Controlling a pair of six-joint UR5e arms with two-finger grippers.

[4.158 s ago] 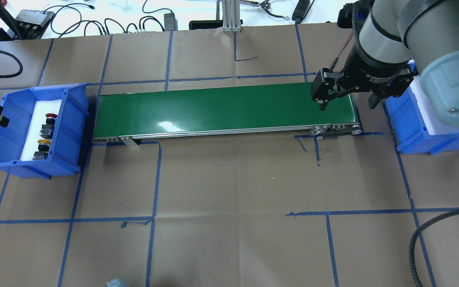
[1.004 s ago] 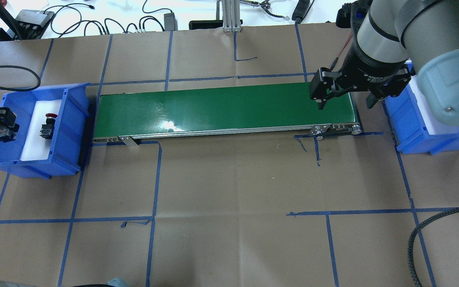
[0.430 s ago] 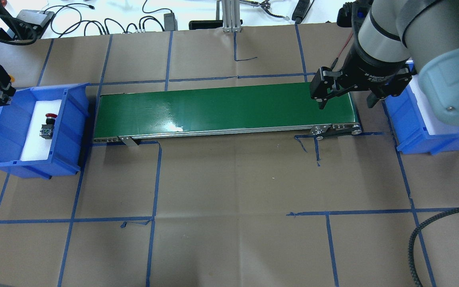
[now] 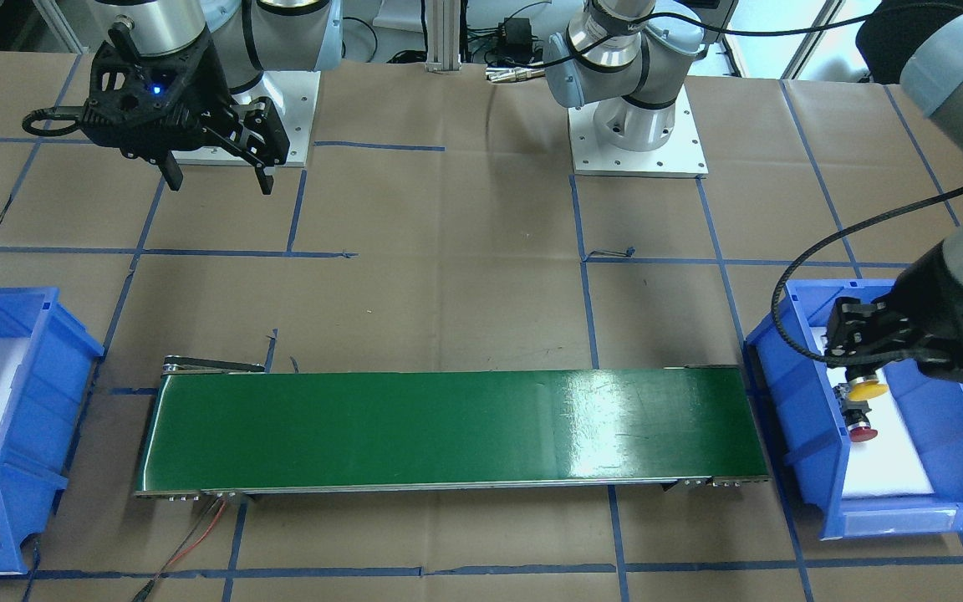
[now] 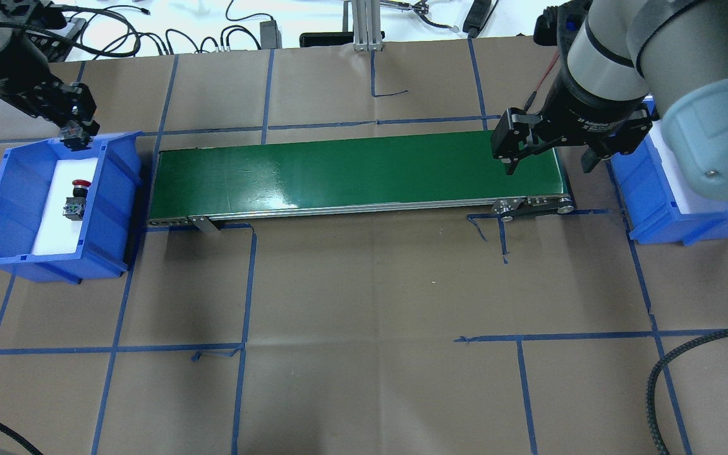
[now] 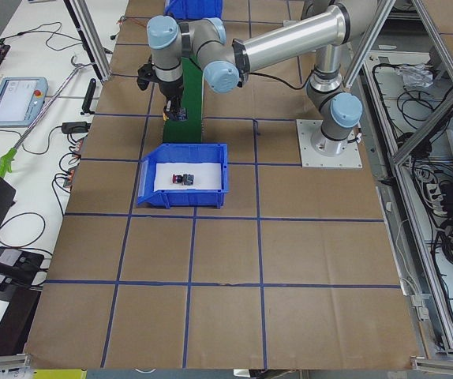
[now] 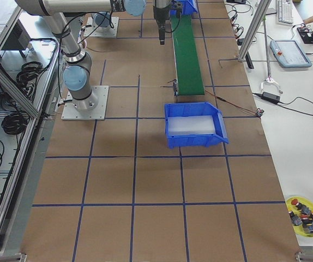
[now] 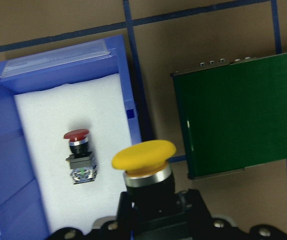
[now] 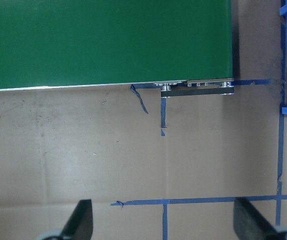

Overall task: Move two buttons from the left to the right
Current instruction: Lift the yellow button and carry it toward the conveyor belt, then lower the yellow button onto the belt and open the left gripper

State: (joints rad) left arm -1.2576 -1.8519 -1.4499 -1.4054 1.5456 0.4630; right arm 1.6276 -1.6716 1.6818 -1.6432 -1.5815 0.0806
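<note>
My left gripper is shut on the yellow-capped button and holds it in the air over the far right corner of the left blue bin. The yellow cap also shows in the front view. The red-capped button lies on its side on the white foam inside that bin and shows in the left wrist view too. My right gripper is open and empty, held high near the right end of the green conveyor belt.
A second blue bin with white foam stands right of the belt. Cables lie along the table's far edge, and one at the front right. A yellow dish of spare buttons sits on a side table.
Both buttons lay in the left bin at first. My left gripper took the yellow one, lifted it, and carried it away and to the right over the bin's far corner. The right arm barely moved.
</note>
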